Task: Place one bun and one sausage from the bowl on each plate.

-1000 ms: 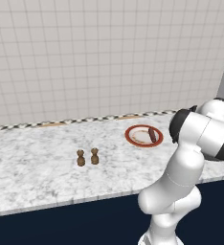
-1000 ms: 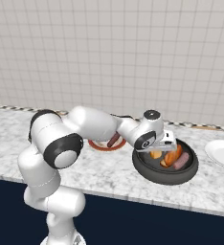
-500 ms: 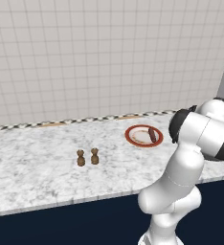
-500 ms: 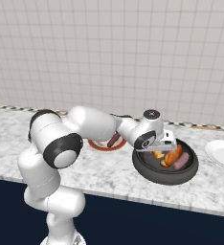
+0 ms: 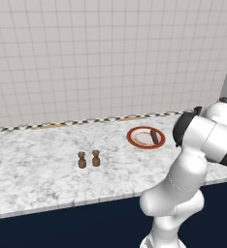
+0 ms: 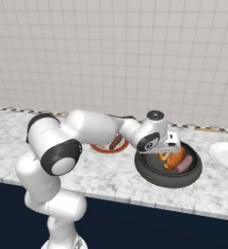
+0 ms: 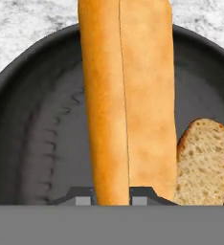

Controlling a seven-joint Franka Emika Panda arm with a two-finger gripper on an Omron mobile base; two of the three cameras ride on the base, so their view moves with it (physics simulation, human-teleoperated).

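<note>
Right base view shows you a marble counter (image 6: 111,177) below a tiled wall, with the white arm reaching into the dark bowl (image 6: 150,172). Your gripper (image 6: 170,154) is down among the food there. Hand view shows its fingertips on either side of a long orange-tan bun (image 7: 128,100), apparently closed on it. A sausage (image 5: 154,136) lies on the red-rimmed plate (image 5: 135,140); the white plate (image 6: 226,154) sits right of the bowl.
</note>
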